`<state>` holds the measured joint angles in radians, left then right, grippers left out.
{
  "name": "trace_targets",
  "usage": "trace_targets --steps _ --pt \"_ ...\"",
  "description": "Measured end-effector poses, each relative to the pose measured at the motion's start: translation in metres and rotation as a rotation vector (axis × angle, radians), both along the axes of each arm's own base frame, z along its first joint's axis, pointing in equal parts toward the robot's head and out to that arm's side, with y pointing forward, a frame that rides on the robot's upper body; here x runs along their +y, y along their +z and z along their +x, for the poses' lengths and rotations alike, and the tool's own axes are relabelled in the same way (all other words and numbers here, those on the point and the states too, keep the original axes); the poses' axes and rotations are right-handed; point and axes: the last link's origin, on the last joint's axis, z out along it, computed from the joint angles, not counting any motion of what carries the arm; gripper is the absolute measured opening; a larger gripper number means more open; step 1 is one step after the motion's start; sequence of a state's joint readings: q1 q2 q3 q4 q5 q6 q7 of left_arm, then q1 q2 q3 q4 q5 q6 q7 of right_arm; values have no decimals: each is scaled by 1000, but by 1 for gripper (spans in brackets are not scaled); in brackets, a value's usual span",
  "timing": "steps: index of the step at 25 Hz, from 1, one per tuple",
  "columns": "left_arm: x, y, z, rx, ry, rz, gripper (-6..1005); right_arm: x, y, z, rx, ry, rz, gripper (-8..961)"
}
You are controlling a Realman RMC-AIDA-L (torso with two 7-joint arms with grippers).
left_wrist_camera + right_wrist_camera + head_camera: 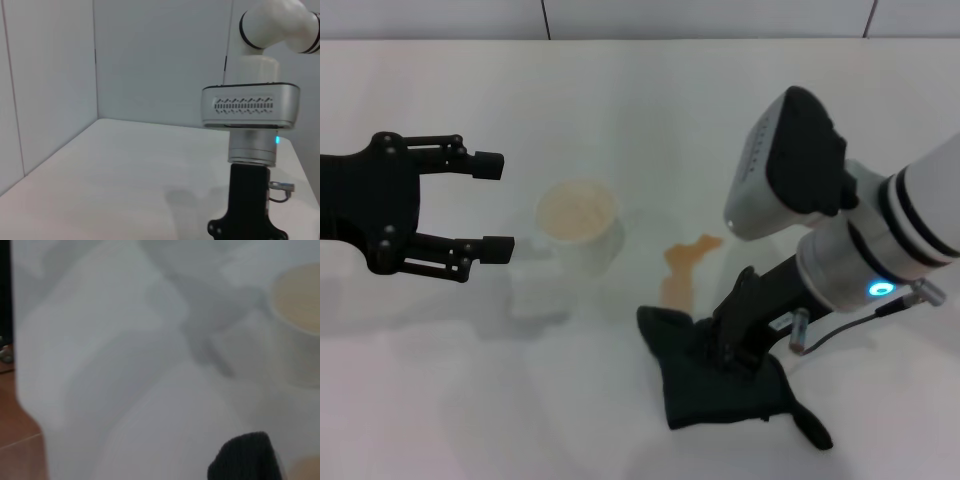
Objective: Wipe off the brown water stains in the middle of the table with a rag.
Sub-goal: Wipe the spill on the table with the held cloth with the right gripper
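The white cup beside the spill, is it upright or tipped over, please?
Upright: the white cup stands on the white table with its round mouth facing up.

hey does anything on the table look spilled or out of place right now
Yes: brown water stains streak the white table between the cup and the crumpled rag. The right gripper is down on the rag; the left gripper hovers open.

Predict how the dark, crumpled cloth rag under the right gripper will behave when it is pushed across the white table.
The dark crumpled cloth rag will probably behave floppily: it lies in folds with a thin tail trailing off. It likely bunches up rather than sliding flat, since the right gripper pinches it only near one edge. On the smooth white table it should glide easily toward the brown water stains.
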<state>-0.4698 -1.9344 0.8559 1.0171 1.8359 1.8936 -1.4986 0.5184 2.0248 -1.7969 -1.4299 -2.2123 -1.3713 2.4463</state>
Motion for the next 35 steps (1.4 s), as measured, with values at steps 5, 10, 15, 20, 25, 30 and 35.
trace_targets --steps 5,10,15,20,25,30,35 --pt "0 0 0 -2 1 -1 874 -11 -10 -7 -22 20 -49 93" --pt "0 -3 2 -13 -15 4 874 -14 -19 -11 -63 32 -90 96" --pt "1 -3 3 -15 -17 9 874 -4 -22 -20 -78 56 -87 99" --pt "1 -4 4 -19 -14 14 875 8 -23 -27 -83 67 -66 102" --pt "2 -6 5 -31 -14 20 875 20 -24 -29 -87 60 -43 105" --pt "3 -6 5 -38 -8 30 875 30 -25 -26 -98 55 -18 107" --pt "4 -8 4 -42 2 41 874 40 -29 -25 -106 48 11 110"
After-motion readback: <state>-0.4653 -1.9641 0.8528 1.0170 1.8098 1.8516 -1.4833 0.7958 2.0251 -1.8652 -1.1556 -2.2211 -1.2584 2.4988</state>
